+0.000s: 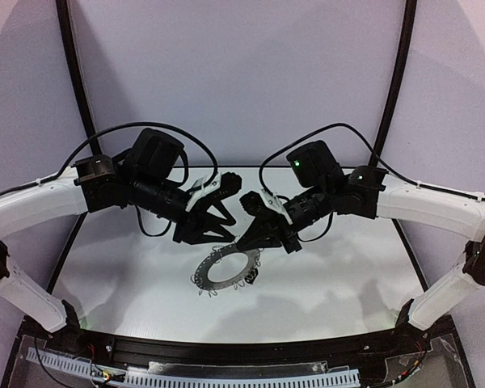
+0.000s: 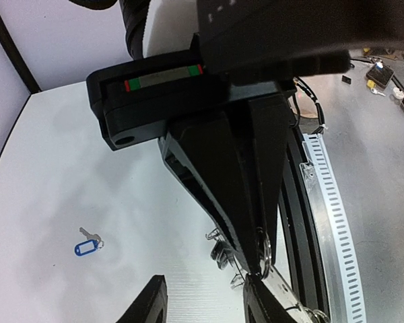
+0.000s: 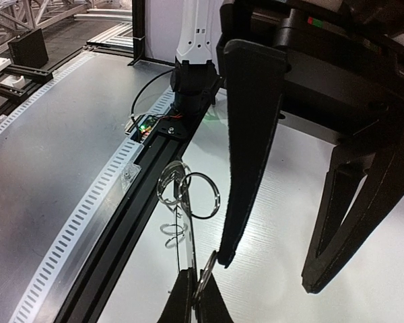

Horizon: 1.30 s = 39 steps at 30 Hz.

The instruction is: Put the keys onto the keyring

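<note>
Dark grey and fringed with small silver wire loops [image 3: 175, 182], the keyring [image 1: 205, 273] sits near the middle of the white table [image 1: 121, 267], a little toward its near edge. Its far rim is pinched in the closed jaws of the right gripper [image 1: 242, 242]. The right wrist view shows the disc almost edge-on, rising from between that gripper's two fingers, which press flat against it. Whether the ring's near rim rests on the surface or hangs just over it cannot be told.

The left gripper [image 1: 206, 234] hangs just beside the right one, above the ring's far rim, its jaws parted to a middling gap with nothing held between them. One of its fingertips [image 3: 222, 256] stands close by the ring's edge, though contact cannot be made out. Seen from the left wrist, the right gripper's tips meet at a wire loop just above the left gripper's own fingers.

The key with the blue oval tag [image 2: 86, 249] lies flat and loose on the bare surface, well apart from the ring, on the side away from the near edge.
</note>
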Tool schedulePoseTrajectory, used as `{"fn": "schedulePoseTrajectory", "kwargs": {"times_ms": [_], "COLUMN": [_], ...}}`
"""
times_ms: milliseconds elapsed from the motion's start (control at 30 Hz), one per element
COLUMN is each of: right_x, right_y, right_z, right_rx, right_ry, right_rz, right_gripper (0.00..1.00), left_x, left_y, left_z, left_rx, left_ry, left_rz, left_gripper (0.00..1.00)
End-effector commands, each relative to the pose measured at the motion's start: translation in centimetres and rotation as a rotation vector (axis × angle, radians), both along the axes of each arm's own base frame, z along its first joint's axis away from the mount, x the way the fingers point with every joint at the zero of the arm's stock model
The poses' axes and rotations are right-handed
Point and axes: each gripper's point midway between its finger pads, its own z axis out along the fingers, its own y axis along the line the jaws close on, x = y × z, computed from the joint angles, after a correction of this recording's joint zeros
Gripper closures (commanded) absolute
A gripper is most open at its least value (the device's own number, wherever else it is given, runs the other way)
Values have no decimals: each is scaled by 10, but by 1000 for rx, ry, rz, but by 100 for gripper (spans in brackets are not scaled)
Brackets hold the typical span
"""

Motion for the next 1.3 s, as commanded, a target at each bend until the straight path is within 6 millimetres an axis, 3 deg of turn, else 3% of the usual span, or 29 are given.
{"fn": "schedulePoseTrajectory", "kwargs": {"times_ms": [0,433,633,900,1267], "right_x": [5,12,18,19,18], "right_y": [6,6,11,16,18], "right_z": [12,-3,3,4,12], "right_rx": [24,-38,-16,-12,7], "right_ry": [-14,-27,-45,-48,-48], "right_rz": [-3,-20,-40,-38,-37], "right_gripper": [100,100,100,100,100], "left_x": [-16,-19,-23,-6,4], "left_y": [2,14,10,-3,-3], "left_z": [14,36,21,19,2], "left_rx": [-28,-73,-21,-18,40], "left_ry": [24,-19,22,35,2], "left_rz": [-59,-27,-71,-19,11], "left_gripper": [59,60,58,73,82]}}
